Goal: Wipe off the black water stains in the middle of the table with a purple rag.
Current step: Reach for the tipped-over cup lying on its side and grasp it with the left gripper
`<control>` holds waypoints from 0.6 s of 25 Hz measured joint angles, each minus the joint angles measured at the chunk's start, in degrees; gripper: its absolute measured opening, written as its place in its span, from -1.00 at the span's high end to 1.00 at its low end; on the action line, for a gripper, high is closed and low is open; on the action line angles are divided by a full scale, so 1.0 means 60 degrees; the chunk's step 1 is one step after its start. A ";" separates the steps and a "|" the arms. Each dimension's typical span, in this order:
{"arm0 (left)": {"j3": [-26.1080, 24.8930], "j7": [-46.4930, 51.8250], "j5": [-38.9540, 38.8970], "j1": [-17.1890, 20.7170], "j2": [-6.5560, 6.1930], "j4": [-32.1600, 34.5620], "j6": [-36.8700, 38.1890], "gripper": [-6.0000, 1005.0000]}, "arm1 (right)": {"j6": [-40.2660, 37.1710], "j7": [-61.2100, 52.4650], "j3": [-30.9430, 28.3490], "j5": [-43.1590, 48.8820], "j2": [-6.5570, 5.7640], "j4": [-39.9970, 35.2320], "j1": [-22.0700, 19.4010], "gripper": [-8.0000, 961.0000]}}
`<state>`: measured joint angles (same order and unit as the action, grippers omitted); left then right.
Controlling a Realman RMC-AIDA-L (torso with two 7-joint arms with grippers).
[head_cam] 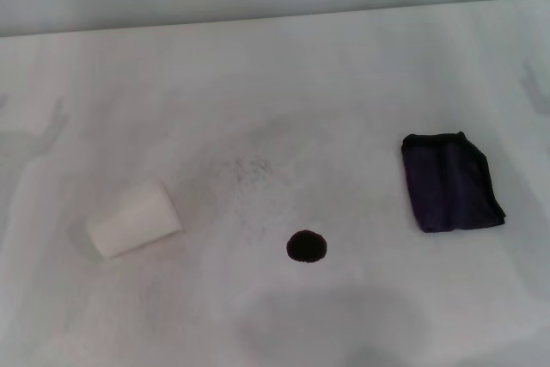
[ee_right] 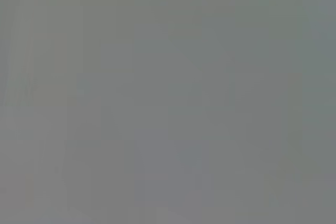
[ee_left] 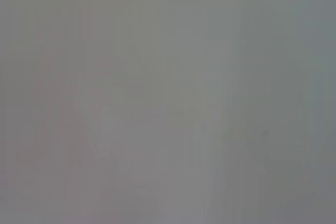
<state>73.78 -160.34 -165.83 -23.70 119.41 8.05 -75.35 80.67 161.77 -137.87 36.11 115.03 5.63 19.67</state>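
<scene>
In the head view a small round black water stain (head_cam: pixel 306 247) sits on the white table (head_cam: pixel 275 66), a little in front of its middle. The purple rag (head_cam: pixel 450 183), dark and folded, lies flat on the table to the right of the stain, well apart from it. Neither gripper shows in the head view. The left wrist and right wrist views show only a plain grey field, with no fingers and no objects.
A white paper cup (head_cam: pixel 135 219) lies on its side on the left part of the table. Faint grey speckles (head_cam: pixel 252 167) mark the table behind the stain. The table's far edge (head_cam: pixel 275 23) meets a pale wall.
</scene>
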 joint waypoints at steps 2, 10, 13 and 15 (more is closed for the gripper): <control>0.0016 0.0282 0.0045 0.0060 -0.0040 0.0013 0.0080 -0.74 | 0.0009 0.0145 0.0033 0.0054 0.0006 -0.0004 0.0016 -0.60; 0.0029 0.1878 0.1248 0.0467 -0.0565 0.0720 0.0213 -0.75 | 0.0193 -0.0363 0.0029 0.0023 0.0023 -0.0050 0.0033 -0.59; -0.0008 0.2965 0.2098 0.0807 -0.0882 0.1384 0.0238 -0.75 | 0.0239 -0.0518 -0.0005 0.0020 0.0031 -0.0173 0.0037 -0.59; -0.0038 0.3873 0.2711 0.1020 -0.1162 0.1861 0.0251 -0.75 | 0.0236 -0.0705 -0.0032 0.0018 0.0032 -0.0263 0.0037 -0.58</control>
<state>73.55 -137.10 -149.56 -17.58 112.44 19.22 -73.85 82.08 157.54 -138.06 36.21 115.22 4.06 19.89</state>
